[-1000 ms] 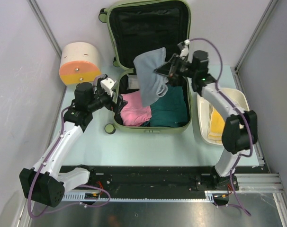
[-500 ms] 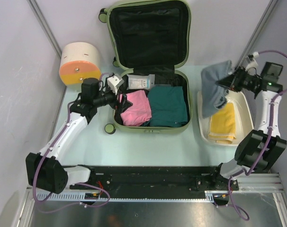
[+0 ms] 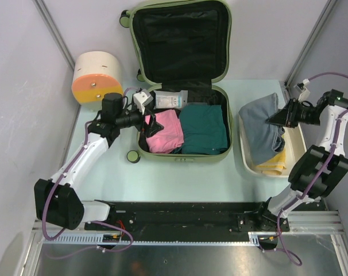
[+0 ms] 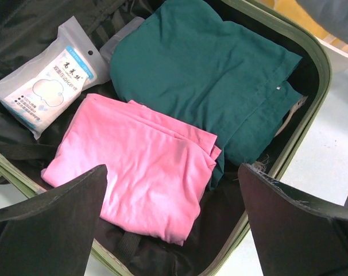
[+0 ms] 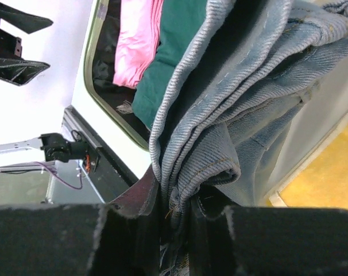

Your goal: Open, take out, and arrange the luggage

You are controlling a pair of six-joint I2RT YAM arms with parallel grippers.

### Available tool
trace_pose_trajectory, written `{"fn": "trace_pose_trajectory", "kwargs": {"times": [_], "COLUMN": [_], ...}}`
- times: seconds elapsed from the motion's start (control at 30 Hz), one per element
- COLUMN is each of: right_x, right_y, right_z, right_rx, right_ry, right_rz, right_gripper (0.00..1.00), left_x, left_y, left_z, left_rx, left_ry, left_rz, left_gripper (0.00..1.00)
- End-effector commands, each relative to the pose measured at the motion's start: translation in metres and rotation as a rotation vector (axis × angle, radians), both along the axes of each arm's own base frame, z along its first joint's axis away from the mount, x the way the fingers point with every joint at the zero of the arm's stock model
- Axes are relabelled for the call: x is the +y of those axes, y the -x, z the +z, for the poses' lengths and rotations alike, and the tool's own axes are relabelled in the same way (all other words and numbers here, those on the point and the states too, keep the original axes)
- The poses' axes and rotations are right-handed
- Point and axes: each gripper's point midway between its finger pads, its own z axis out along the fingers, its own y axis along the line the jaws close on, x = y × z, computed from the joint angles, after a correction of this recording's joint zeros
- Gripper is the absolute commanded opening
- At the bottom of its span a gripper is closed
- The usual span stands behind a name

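I observe the luggage point(image 3: 184, 156) lying open at the centre back of the table point(image 3: 185, 179), its base flat and its lid raised behind it, with the black lining point(image 3: 180, 40) facing the overhead camera. One green wheel point(image 3: 133, 156) shows just off the near left corner of the base. Inside the base I note a folded pink garment point(image 3: 165, 131) on the left, touching a folded teal garment point(image 3: 204, 129) on the right, with the pink fold's right edge lying over the teal one. A white sealed packet point(image 3: 170, 99) rests behind them against the hinge side. The left gripper point(image 3: 151, 122) hangs over the left rim of the base above the pink garment. Its wrist view shows the two fingers point(image 4: 59, 213) spread wide apart with nothing between them. To the right of the luggage and apart from it stands a white basin point(image 3: 243, 150). A blue denim garment point(image 3: 262, 122) hangs over it, held above a yellow cloth point(image 3: 275, 164) whose near end shows beneath the denim. The right gripper point(image 3: 275, 119) is positioned at the right side of the basin. Its wrist view shows the fingers point(image 5: 134, 210) pressed together on a folded edge of the denim, with cloth pinched between them. A cream-and-orange drum container point(image 3: 96, 77) stands at the back left of the table, well apart from the luggage base.
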Motion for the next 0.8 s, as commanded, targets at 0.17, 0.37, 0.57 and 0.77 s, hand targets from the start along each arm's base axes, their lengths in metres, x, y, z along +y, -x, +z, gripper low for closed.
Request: {"fn": "trace_pose_trajectory", "kwargs": {"times": [0.17,0.37,0.57,0.77], "right_x": [-0.006,-0.014,-0.038,-0.075], "right_y": [-0.003,0.001,-0.006,-0.025], "right_z": [-0.045,-0.107,-0.15,-0.153], "right_rx": [0.126,0.202,0.245,0.193], "right_ry": [-0.324,-0.379,-0.189,0.119], "right_rz": [-0.027,-0.013,-0.053,-0.16], "right_gripper": [0.0,0.0,0.11,0.46], "left_x": [-0.007,-0.003,0.0,-0.001], "left_y": [0.003,0.0,-0.005,-0.011], "left_z": [0.026,0.022,0.02,0.018], "left_rx": [-0.049,-0.031,-0.017,-0.006], "left_ry": [0.034,0.007,-0.019,-0.028], "left_rz": [-0.015,0.01,0.03,0.047], "left_gripper": [1.0,1.0,1.0,1.0]}}
